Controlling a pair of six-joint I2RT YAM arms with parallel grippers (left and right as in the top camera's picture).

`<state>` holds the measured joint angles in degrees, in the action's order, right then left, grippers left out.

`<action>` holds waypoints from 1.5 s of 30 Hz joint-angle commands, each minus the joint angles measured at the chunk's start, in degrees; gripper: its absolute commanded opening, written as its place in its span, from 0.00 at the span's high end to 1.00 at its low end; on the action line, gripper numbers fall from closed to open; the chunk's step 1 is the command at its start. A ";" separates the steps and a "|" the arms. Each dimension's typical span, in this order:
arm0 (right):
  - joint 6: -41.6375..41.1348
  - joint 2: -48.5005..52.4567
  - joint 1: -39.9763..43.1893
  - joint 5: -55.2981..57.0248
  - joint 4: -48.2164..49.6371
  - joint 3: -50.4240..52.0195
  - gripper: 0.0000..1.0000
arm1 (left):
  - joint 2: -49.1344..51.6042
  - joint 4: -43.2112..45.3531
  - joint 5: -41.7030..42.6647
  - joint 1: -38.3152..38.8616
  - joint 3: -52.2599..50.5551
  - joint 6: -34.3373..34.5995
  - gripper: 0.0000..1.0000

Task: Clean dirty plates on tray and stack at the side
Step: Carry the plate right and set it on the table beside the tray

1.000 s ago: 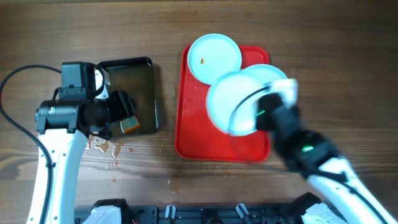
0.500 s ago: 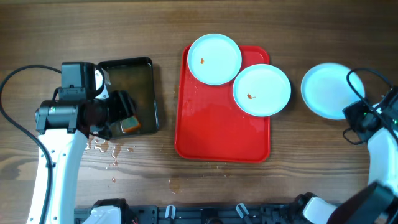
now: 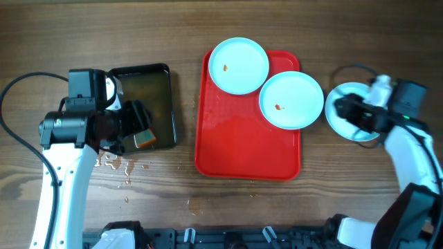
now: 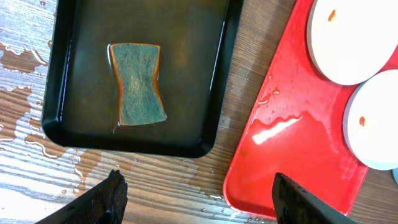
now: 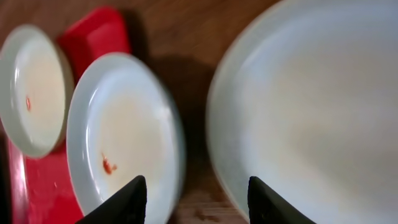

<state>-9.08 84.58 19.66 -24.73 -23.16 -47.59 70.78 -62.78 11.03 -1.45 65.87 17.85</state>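
Since 0.5 s ago my R jaws, apart & empty, swung in over the round pale-blue plate [image 5: 311, 93] on the wooden desk [image 3: 208, 28] just R of the red rectangular plastic tray [image 3: 242, 145], the 2 smeared plates [image 3: 239, 66] on it unmoved; L jaws, also apart, unchanged above the black water tray [image 4: 214, 93] w/ green sponge [image 4: 138, 84].

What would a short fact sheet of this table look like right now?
Red tray: holds two plates
Upper plate: orange smear
Lower plate: orange smear, overhangs the tray's right edge
Third plate: on the table right of the tray, no smear visible
Black tray: water and a sponge
Left jaws: open, empty, near the black tray
Right jaws: open, over the third plate
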 commanded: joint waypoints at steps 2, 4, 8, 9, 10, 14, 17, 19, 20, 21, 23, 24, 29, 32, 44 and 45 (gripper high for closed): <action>2.89 1.73 -11.41 18.58 3.23 -0.87 0.51 | -0.61 0.20 0.72 0.11 0.85 -0.74 0.27; 2.82 3.54 -14.75 23.58 5.64 -0.87 0.54 | -0.61 0.20 0.72 0.11 0.85 -0.74 0.27; 1.40 9.14 -16.92 27.10 8.72 -0.87 0.67 | -0.61 0.15 0.74 0.11 0.85 -0.74 0.27; 1.40 10.36 -16.96 25.07 8.94 -0.87 0.83 | -0.61 0.15 0.74 0.11 0.85 -0.74 0.27; 1.14 10.34 -16.98 24.24 8.17 -0.90 0.94 | -0.61 0.15 0.74 0.11 0.85 -0.74 0.27; -1.03 5.27 -17.25 21.38 0.15 -2.21 0.96 | -0.61 0.13 0.74 0.11 0.85 -0.74 0.27; -5.73 -2.47 -17.25 15.50 -9.66 -2.51 0.96 | -0.61 0.13 0.74 0.11 0.85 -0.74 0.27; -9.44 -5.99 -17.25 12.41 -16.22 -2.49 0.96 | -0.61 0.13 0.72 0.11 0.85 -0.74 0.27; -12.66 -7.17 -17.27 11.72 -20.70 -2.49 0.96 | -0.61 0.13 0.72 0.11 0.85 -0.74 0.28; -14.05 -7.37 -17.27 11.50 -23.06 -2.45 0.96 | -0.61 0.15 0.72 0.11 0.85 -0.74 0.27; -15.41 -6.97 -18.18 9.27 -26.73 -1.77 0.96 | -0.61 0.17 0.72 0.11 0.85 -0.74 0.27; -16.81 -6.88 -19.04 8.63 -27.28 -1.16 0.96 | -0.61 0.17 0.72 0.11 0.85 -0.74 0.27; -25.83 -6.78 -25.64 7.69 -24.28 1.55 0.67 | -0.61 0.17 0.72 0.11 0.85 -0.74 0.27; -24.04 -6.80 -27.47 10.40 -20.98 1.55 0.63 | -0.61 0.15 0.72 0.11 0.85 -0.74 0.27; 0.24 8.92 -32.17 13.81 -11.78 1.55 0.69 | -0.17 0.15 0.44 0.11 0.79 -0.76 0.27; -0.04 10.01 -32.50 13.73 -11.69 1.55 0.71 | -0.11 0.15 0.42 0.11 0.79 -0.79 0.27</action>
<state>-11.18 90.94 -11.62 -10.46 -34.85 -46.19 70.81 -62.78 11.03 -1.45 65.87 17.85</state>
